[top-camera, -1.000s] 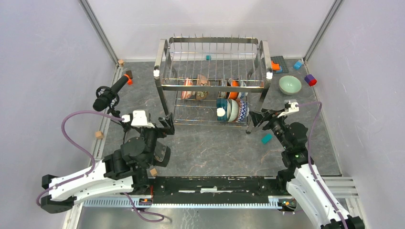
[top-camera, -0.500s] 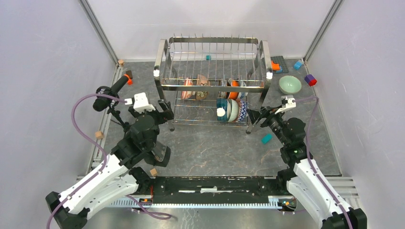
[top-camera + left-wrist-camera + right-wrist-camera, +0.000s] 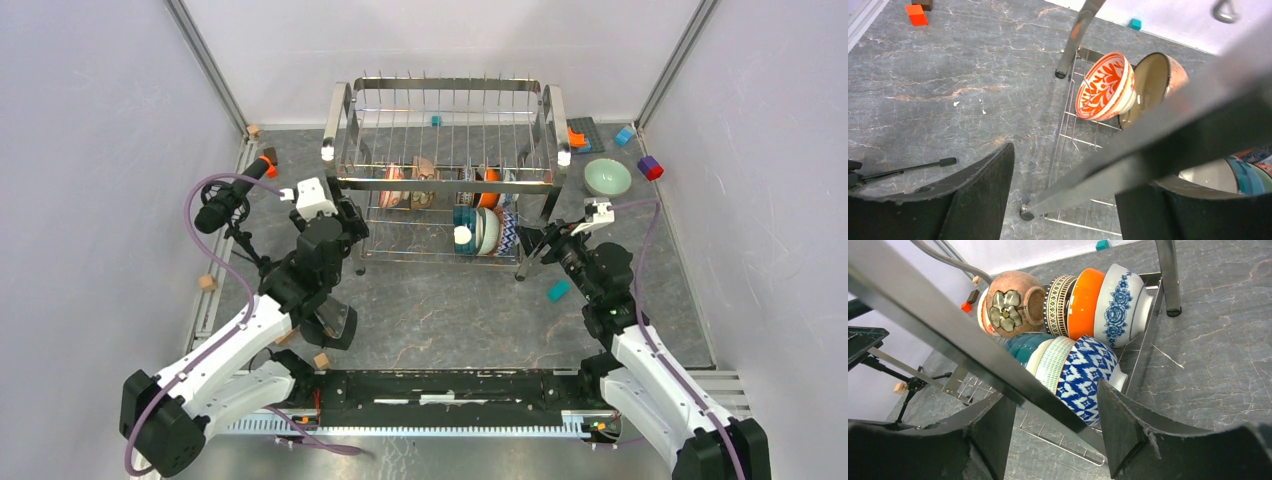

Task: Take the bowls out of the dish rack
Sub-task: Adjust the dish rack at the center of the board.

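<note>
Standing on edge in lower tier of dish rack (image 3: 445,183) (shiny steel wire, 2 tiers, top prongs, tube legs; mid-table (image 3: 450,310), toward back): bowls (image 3: 485,228), packed in 2 rows.

Back row: red-patt. bowl (image 3: 1103,85), brown flower bowl (image 3: 1010,302), orange bowl (image 3: 1085,295), white/blue-rose bowl (image 3: 1120,297).

Front row: teal bowl, cream/green-striped bowl, blue-white zigzag bowl (image 3: 1085,375).

Upright on table R of rack: pale green bowl (image 3: 607,178).

Left gripper (image 3: 350,217) at front-L leg, right gripper (image 3: 533,245) at front-R leg. Both w/ jaws well apart, straddling a rack bar, nothing clamped. Contact w/ bar unclear.
</note>
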`<state>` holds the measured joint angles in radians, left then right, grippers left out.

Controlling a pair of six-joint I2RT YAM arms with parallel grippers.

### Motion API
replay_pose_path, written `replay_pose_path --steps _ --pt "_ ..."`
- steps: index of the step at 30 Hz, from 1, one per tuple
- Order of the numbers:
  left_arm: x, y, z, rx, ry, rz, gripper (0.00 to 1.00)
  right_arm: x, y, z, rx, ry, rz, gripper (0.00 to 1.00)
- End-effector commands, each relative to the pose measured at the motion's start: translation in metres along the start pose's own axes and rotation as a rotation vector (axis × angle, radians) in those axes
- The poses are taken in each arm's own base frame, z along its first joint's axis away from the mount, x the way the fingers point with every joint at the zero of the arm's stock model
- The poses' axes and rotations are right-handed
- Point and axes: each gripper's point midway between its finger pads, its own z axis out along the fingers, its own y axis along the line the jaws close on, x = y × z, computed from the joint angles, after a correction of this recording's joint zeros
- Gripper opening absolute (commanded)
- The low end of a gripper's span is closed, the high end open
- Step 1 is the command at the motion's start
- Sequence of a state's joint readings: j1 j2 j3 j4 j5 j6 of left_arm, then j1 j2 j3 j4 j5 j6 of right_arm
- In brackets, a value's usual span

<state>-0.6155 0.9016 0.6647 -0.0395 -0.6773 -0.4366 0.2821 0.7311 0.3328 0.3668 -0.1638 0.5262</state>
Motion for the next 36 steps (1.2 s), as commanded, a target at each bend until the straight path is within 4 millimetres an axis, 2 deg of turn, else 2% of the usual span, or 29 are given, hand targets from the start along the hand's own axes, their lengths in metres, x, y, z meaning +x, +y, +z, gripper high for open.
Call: replay_pose_path --steps 1,8,16,22,31,36 --pt "-0.019 -0.009 0.016 0.012 -0.043 -0.119 0.72 -0.029 0.010 0.009 -0.005 -0.094 0.014 0.63" --pt "-0.016 -0.013 0.039 0.019 -0.024 -0.125 0.61 -0.025 0.007 0.019 0.031 -0.078 0.011 0.52" --pt "-0.018 -0.020 0.059 0.034 -0.008 -0.130 0.58 -0.024 -0.002 0.031 0.081 -0.064 0.012 0.51" --pt "-0.022 -0.022 0.066 0.036 -0.013 -0.136 0.59 -0.030 -0.012 0.043 0.140 -0.065 -0.017 0.52" --pt "-0.024 -0.019 0.079 0.023 -0.008 -0.115 0.63 -0.029 -0.018 0.062 0.170 -0.023 -0.048 0.59" --pt "-0.025 -0.025 0.080 0.048 0.014 -0.107 0.66 -0.019 -0.017 0.059 0.156 0.017 -0.053 0.66"
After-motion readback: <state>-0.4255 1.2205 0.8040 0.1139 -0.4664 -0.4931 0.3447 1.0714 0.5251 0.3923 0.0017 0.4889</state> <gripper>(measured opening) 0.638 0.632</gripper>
